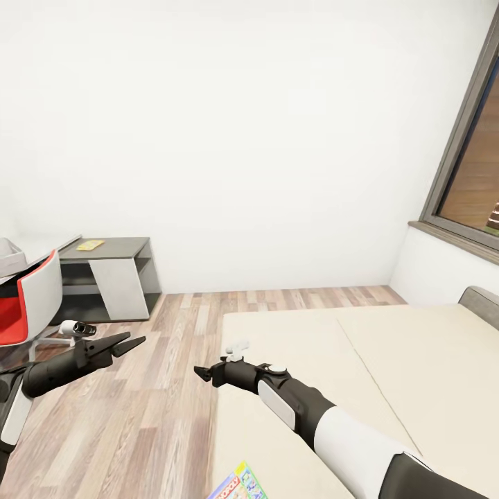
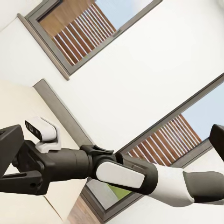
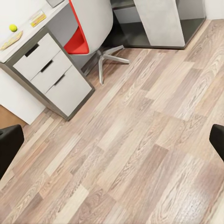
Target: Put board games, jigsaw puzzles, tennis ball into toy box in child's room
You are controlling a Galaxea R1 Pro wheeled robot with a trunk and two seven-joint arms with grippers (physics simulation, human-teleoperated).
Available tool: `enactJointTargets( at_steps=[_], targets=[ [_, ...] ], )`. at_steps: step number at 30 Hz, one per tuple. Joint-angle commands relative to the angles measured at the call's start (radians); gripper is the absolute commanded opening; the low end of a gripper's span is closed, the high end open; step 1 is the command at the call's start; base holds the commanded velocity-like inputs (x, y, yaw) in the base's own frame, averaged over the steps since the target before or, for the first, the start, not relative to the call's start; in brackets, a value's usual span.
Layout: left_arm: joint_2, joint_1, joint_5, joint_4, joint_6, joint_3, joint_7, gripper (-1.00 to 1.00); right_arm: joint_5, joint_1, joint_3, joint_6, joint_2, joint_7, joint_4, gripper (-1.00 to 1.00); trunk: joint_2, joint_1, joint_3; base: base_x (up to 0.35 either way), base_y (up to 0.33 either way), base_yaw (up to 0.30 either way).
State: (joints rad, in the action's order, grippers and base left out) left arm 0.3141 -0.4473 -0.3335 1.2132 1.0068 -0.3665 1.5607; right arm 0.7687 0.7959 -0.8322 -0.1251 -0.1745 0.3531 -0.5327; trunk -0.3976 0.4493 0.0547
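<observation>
A corner of the Monopoly board game (image 1: 239, 485) lies on the beige bed (image 1: 388, 360) at the view's bottom edge. My right gripper (image 1: 202, 374) hovers open over the bed's near edge, holding nothing. Its wrist view looks down past its fingers (image 3: 9, 147) at the table (image 3: 29, 33), where the tennis ball (image 3: 13, 28) sits beside two thin yellowish flat pieces (image 3: 10, 41), too small to identify. My left gripper (image 1: 135, 344) hangs open and empty above the wood floor. A corner of the toy box (image 1: 8, 253) shows at the far left.
A red chair (image 1: 21, 305) stands at the table. The lower dark grey cabinet (image 1: 114, 274) sits against the white wall with a flat yellow item (image 1: 90, 244) on top. Bare wood floor (image 1: 159, 402) lies between bed and chair. A window (image 1: 471, 173) is at right.
</observation>
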Motion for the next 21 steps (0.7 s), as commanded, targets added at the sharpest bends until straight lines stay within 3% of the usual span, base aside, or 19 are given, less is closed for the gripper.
enactJointTargets(
  at_steps=[1, 21],
  targets=[
    [0.0, -0.001, 0.001, 0.0, 0.011, 0.0, 0.004, 1.0, 0.009, 0.002, -0.002, -0.004, 0.0, 0.001, 0.0, 1.0, -0.002, 0.001, 0.002, 0.0, 0.014, 0.0],
    [0.0, -0.001, 0.001, 0.0, 0.011, 0.0, 0.005, 1.0, 0.008, 0.002, -0.003, -0.004, 0.0, 0.001, 0.0, 1.0, -0.002, 0.001, 0.002, -0.02, 0.047, 0.0]
  ],
)
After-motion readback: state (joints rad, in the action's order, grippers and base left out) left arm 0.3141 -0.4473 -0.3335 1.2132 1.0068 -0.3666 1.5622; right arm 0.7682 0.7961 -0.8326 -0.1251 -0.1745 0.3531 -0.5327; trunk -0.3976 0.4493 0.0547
